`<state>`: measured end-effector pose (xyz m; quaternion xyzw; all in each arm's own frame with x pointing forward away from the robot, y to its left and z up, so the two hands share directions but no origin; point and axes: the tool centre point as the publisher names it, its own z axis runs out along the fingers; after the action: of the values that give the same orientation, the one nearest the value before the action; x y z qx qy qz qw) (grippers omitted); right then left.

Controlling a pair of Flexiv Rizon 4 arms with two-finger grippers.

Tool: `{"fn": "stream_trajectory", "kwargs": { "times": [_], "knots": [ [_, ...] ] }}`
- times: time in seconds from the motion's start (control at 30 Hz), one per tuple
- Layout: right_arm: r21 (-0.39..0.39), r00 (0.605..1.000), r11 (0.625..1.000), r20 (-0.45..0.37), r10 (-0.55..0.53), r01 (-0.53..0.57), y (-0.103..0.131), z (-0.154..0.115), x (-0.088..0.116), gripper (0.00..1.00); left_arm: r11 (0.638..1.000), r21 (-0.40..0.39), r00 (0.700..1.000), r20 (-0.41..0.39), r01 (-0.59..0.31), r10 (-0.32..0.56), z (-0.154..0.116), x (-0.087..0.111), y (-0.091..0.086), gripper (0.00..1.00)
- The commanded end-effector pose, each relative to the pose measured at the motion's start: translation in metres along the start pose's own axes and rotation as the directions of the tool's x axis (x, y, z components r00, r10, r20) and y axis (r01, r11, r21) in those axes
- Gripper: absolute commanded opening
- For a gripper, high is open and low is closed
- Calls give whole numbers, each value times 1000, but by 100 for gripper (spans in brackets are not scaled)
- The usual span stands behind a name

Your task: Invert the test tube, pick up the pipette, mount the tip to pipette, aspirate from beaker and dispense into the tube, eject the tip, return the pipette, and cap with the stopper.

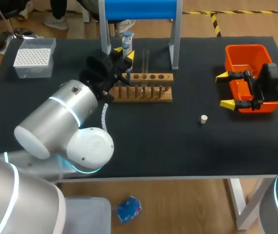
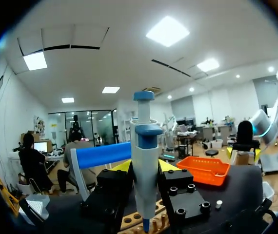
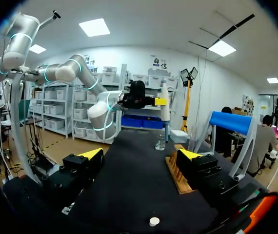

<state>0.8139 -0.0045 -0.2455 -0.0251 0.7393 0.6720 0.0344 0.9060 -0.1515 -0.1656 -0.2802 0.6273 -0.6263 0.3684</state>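
The left gripper (image 1: 124, 52) is clamped on the white-and-blue plastic pipette (image 2: 144, 161), holding it upright at the far side of the table, just beyond the left end of the wooden test tube rack (image 1: 146, 92). In the right wrist view the pipette's lower end points down at the small clear glass beaker (image 3: 160, 143), so I judge this to be the aspirating step. The thin clear glass test tube (image 1: 146, 61) stands upright in the rack, just right of the pipette. The right gripper (image 1: 225, 90) hangs with its fingers spread and empty over the orange plastic bin (image 1: 244, 51) at the right, with the small white stopper (image 1: 204, 118) lying nearer and to its left. The beaker is light, so a descent slightly off centre could catch its rim and tip it. The tube's mouth is narrow, so a small misalignment could spill liquid onto the rack or knock the tube.
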Motion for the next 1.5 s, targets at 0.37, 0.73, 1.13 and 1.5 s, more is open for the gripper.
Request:
{"fn": "stream_trajectory", "kwargs": {
  "times": [0.37,0.73,1.13,1.5],
  "knots": [
    [1,1000,1000,0,-3,3,9,7,-8,100,993,105,999,-8,44,-44,5,-45,-10,0],
    [12,999,1000,32,-4,4,13,20,-24,100,996,90,1000,-17,8,-6,37,-92,-22,0],
    [60,998,998,63,3,-7,32,57,-53,100,1000,0,997,-72,-16,16,68,-126,-33,0],
    [52,998,999,59,12,-15,35,62,-55,100,1000,-16,997,-78,-18,17,71,-129,-37,0]
  ]
}}
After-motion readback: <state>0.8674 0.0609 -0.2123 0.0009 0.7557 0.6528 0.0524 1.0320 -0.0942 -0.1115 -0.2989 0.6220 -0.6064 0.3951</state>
